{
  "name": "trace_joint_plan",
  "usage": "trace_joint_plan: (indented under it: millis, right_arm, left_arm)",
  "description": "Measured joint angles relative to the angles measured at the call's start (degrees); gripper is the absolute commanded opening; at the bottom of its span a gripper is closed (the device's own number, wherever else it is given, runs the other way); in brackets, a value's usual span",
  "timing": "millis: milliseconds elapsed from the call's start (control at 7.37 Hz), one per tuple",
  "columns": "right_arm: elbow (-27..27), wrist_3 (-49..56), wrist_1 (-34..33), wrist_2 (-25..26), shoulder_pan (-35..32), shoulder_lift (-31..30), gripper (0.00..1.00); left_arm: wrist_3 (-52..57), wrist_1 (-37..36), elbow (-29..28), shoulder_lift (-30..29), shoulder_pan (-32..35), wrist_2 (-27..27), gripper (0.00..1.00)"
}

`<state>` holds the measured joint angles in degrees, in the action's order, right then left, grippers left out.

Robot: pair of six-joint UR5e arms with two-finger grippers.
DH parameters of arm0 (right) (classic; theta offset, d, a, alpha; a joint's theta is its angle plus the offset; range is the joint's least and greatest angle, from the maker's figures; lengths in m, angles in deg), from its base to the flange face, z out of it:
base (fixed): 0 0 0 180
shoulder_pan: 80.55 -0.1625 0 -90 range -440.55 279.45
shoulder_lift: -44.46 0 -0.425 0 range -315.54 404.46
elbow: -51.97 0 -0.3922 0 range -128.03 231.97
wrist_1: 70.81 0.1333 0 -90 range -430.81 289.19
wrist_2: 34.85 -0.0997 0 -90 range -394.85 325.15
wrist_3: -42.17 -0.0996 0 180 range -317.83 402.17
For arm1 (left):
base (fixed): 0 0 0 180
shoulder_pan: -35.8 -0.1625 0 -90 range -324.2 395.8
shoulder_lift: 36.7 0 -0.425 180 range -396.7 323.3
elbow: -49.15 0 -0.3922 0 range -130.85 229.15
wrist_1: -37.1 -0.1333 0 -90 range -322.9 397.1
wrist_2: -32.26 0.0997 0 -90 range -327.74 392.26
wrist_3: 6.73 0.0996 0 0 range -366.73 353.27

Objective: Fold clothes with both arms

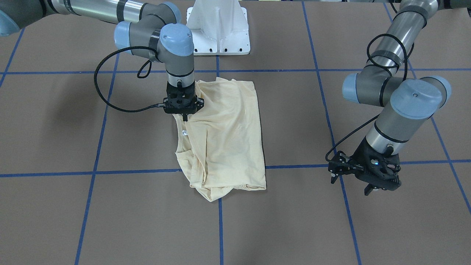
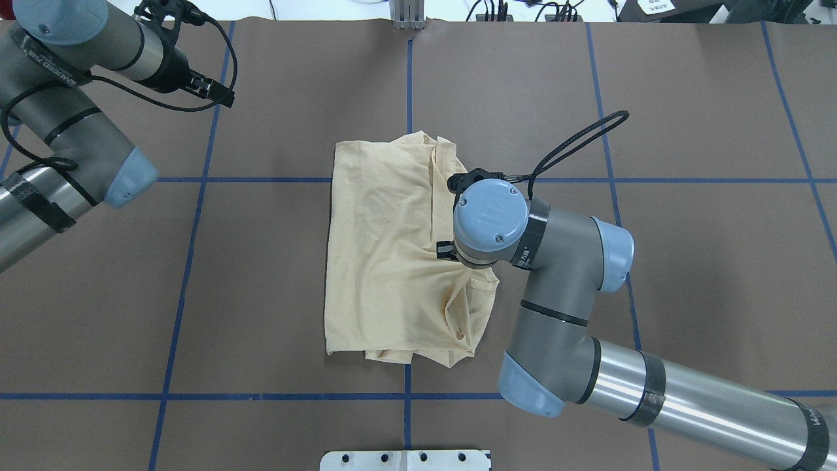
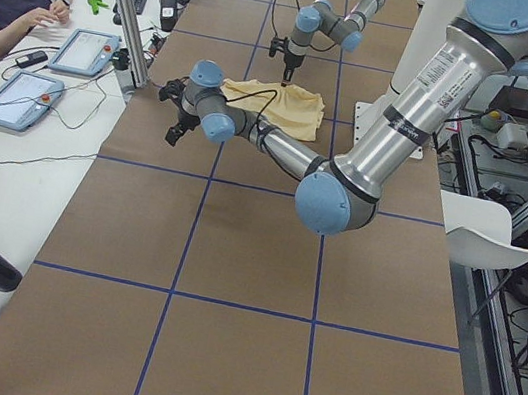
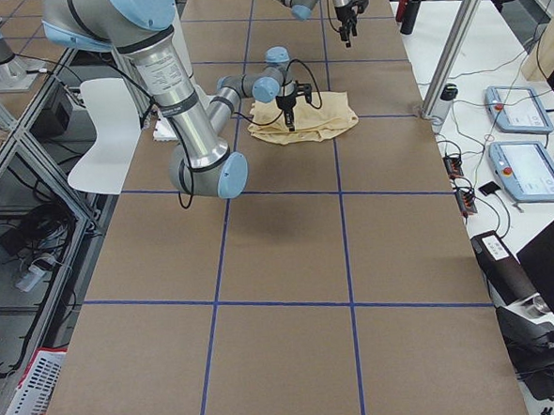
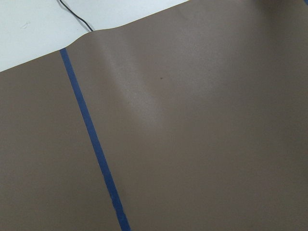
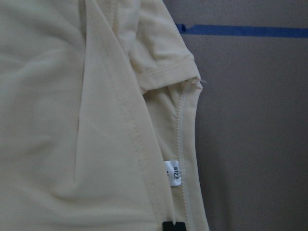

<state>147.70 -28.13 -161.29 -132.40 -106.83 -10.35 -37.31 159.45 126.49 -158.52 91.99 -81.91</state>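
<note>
Tabletop (image 1: 73,129) covered in brown paper and marked into squares by blue tape lines (image 1: 92,173), seen from across the table. Near the middle lies a pale cream-yellow T-shirt (image 1: 224,136), folded into a rough rectangle, creased, with one corner bunched. Its small white neck label (image 1: 185,133) shows at the edge on the robot's right side.

Your right gripper (image 1: 185,117) points straight down at that same edge, just on the robot's side of the label. Its fingers are drawn together on the fabric, and creases run toward the tip. The right wrist camera looks closely at the collar seam and the label.

Your left gripper (image 1: 350,186) hangs over bare paper, well apart from the T-shirt and close to a crossing of tape lines. Its fingers are spread and hold nothing. The left wrist camera shows brown paper and one tape line.

The white pedestal base (image 1: 219,25) stands beyond the T-shirt, on the robot's side of the table.
</note>
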Motion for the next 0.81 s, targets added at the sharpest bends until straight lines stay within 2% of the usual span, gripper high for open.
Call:
trace_joint_plan:
  millis: [136,407,814]
  right_arm:
    - [0.2,0.5,0.0,0.2,0.0,-0.6,0.0]
    - [0.5,1.0,0.1,0.3,-0.2,-1.1,0.98]
    - [3.1,-1.2,-1.1,-0.1,0.0,-0.5,0.99]
  left_arm:
    - [0.0,0.0,0.0,0.0,0.0,0.0,1.0]
    - [0.0,0.0,0.0,0.0,0.0,0.0,1.0]
    - [0.0,0.0,0.0,0.0,-0.1,0.0,1.0]
